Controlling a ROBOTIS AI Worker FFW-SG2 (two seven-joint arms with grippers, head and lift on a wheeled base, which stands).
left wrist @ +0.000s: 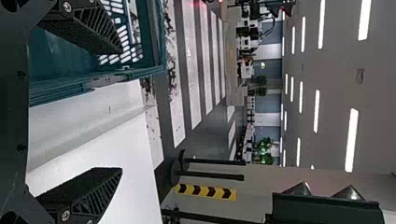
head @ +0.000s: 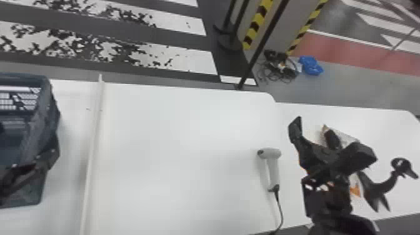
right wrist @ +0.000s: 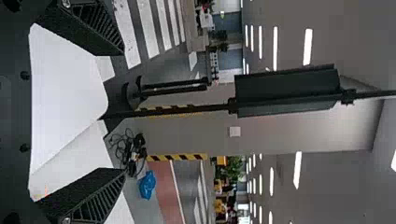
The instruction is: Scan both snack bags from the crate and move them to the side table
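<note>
In the head view my right gripper [head: 314, 132] is over the side table [head: 387, 125] at the right. Partly hidden behind it lies a white and orange snack bag [head: 347, 137]; an orange patch [head: 355, 189] shows lower down, whether a second bag I cannot tell. My left gripper [head: 20, 178] is at the near part of the dark blue crate [head: 47, 125]. In the left wrist view, the left gripper [left wrist: 122, 109] stands open beside the crate [left wrist: 98, 81]. In the right wrist view, the right gripper [right wrist: 125, 112] is open with nothing between its fingers.
A grey scanner [head: 270, 153] with a black cable lies near the main table's [head: 181, 150] right side. A raised pale strip [head: 93, 140] runs between crate and scanner. A black curved part of my right arm shows at the far right, and a dark pole [head: 261, 47] behind the tables.
</note>
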